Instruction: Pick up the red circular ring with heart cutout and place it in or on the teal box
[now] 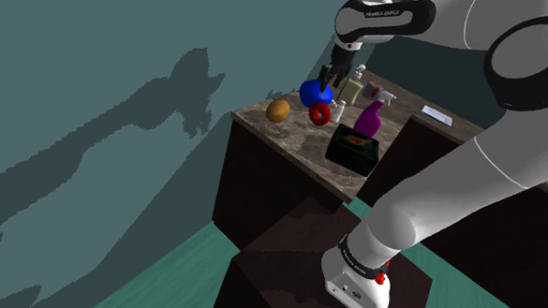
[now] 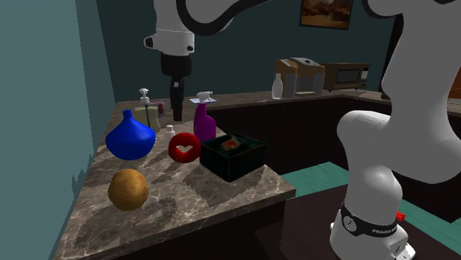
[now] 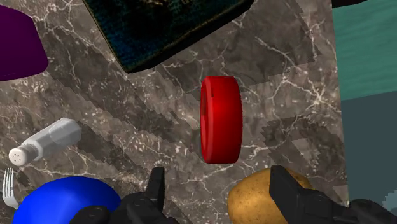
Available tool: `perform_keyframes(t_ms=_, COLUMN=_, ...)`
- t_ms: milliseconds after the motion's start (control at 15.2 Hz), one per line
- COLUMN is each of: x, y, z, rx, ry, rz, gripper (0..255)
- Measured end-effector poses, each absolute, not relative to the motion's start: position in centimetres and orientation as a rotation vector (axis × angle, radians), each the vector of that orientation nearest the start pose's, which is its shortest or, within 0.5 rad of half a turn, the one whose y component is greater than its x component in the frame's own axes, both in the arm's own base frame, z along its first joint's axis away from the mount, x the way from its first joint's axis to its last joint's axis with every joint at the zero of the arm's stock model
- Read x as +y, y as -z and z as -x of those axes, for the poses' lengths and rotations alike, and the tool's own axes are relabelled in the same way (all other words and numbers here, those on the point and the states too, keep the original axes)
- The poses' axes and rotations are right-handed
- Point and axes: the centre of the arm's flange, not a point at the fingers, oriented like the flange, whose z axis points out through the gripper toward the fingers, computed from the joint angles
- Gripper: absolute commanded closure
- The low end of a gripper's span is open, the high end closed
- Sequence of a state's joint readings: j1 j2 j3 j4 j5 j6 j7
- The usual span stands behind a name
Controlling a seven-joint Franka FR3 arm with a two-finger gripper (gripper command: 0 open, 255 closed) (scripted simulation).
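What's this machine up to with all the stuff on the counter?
A white robot arm is going after the red ring, which stands on edge on the marble counter beside a dark box. Its tool hangs above the ring, fingers open, touching nothing. The ring has not been picked up yet.

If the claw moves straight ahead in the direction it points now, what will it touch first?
Probably the red ring, standing on edge in line with the open claw; otherwise the marble counter.

Red ring [image 3: 221, 119], blue vase [image 2: 130, 137], purple spray bottle [image 2: 204, 125], tan potato [image 2: 128, 189], brown white-veined marble counter [image 2: 214, 196], dark box [image 2: 235, 161]
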State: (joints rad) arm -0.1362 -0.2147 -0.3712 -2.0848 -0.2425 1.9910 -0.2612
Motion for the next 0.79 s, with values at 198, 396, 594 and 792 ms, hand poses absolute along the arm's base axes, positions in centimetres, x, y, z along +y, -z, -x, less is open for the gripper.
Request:
perform_keyframes(t_ms=198, x=-27.1, y=-53.6, z=-40.0, rx=0.242, ry=0.265, rz=3.261, gripper=0)
perform_keyframes(t_ms=396, x=-27.4, y=-52.6, z=-39.7, rx=0.239, ry=0.296, rz=3.252, gripper=0)
perform_keyframes(t_ms=594, x=-27.6, y=-51.1, z=-40.0, rx=0.238, ry=0.300, rz=3.251, gripper=0)
perform_keyframes(t_ms=792, x=-27.6, y=-50.4, z=-40.0, rx=0.238, ry=0.300, rz=3.251, gripper=0)
